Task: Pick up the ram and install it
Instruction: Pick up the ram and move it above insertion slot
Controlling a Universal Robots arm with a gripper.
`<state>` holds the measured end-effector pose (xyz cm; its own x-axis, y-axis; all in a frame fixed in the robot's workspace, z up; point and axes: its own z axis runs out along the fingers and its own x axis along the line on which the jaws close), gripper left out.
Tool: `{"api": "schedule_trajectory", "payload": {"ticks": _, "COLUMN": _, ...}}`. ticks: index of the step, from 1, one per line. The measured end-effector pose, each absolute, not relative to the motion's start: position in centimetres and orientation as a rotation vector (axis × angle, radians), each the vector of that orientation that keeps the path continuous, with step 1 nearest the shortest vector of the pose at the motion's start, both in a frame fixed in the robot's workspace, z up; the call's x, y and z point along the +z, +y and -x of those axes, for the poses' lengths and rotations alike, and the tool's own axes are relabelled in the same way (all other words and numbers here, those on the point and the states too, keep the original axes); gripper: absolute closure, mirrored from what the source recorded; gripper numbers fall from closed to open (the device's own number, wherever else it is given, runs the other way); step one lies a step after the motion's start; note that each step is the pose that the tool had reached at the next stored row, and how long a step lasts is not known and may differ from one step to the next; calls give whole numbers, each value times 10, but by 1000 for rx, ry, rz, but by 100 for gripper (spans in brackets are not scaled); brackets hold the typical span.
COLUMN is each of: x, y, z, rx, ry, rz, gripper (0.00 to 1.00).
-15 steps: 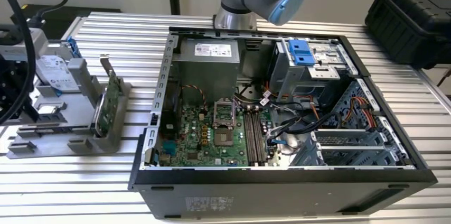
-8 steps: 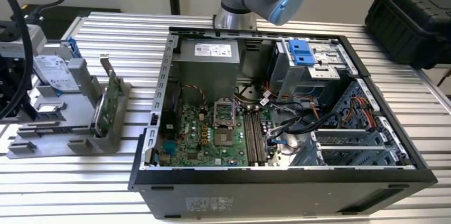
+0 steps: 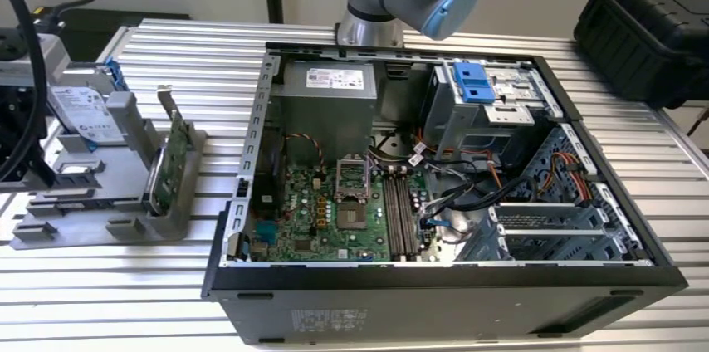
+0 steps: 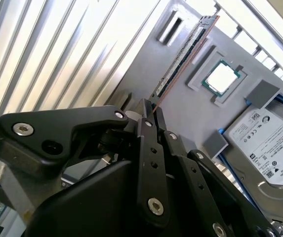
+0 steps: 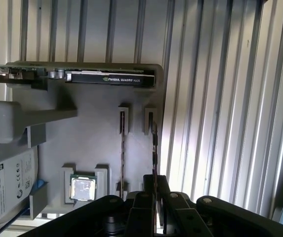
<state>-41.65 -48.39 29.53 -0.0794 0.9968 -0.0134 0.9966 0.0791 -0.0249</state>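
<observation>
Where the slatted metal table (image 3: pixel 133 45) carries the lot, the largest item is an open black computer case (image 3: pixel 443 310), lying on its side. Contents: green motherboard (image 3: pixel 321 211), grey power supply box (image 3: pixel 327 111), drive cage (image 3: pixel 487 111) with a blue tab, loose cables.

Beside it, at the exterior view's left, stands a grey moulded holder (image 3: pixel 111 215). Contents, each at its own recess:
- a silver hard drive (image 4: pixel 264 148) with blue rails
- a wide green card (image 3: pixel 166 161) standing on edge
- the ram (image 4: pixel 185 54), lifted on edge above a narrow slot
- a square processor chip (image 4: pixel 222 76) lying flat

Gripper (image 4: pixel 150 106): black fingers clenched on the middle of the ram, seen in both wrist views. The ram is lifted above the slot, not seated in it.
</observation>
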Motion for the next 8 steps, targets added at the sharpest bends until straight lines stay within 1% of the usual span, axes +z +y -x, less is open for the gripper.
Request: {"api": "schedule_trajectory", "payload": {"ticks": 8, "x": 298, "y": -484, "z": 418, "rx": 43, "ry": -2303, "rz": 2127, "gripper": 100}}
